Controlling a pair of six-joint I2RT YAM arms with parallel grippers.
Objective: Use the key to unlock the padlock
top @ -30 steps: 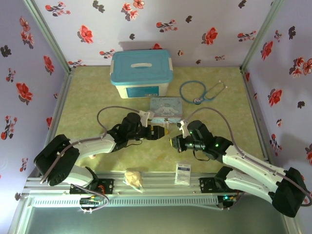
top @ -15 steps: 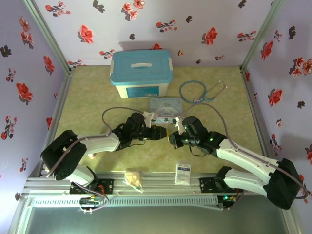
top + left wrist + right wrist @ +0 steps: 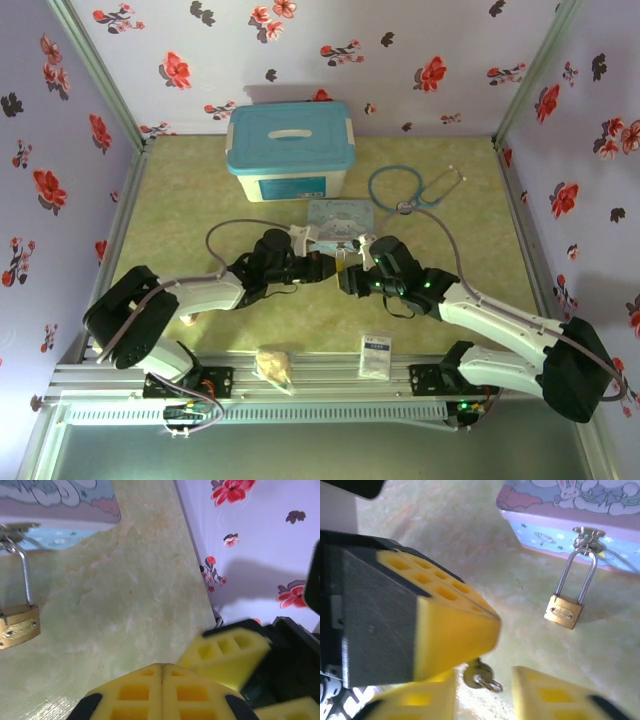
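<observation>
Two pincers meet just near of pastel cartoon tin box (image 3: pixel 340 215). L pincer (image 3: pixel 162 682) clenched, apparently on small dark metal key (image 3: pixel 479 674). R pincer (image 3: pixel 484 702) released, straddling it. Small brass padlock (image 3: pixel 563 611) hangs from tin's clasp, on table (image 3: pixel 200 200). Step: prob. key handover. Next: R grips key, L lets go.

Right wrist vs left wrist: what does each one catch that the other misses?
Right wrist: the key, ring on its bow, poking out under the left gripper and sitting between the open fingers of the right gripper.
Left wrist: the flowered wall, plus its own fingers pressed together.
Both: the padlock hanging from the hasp of the tin, shackle seated in its body.
</observation>
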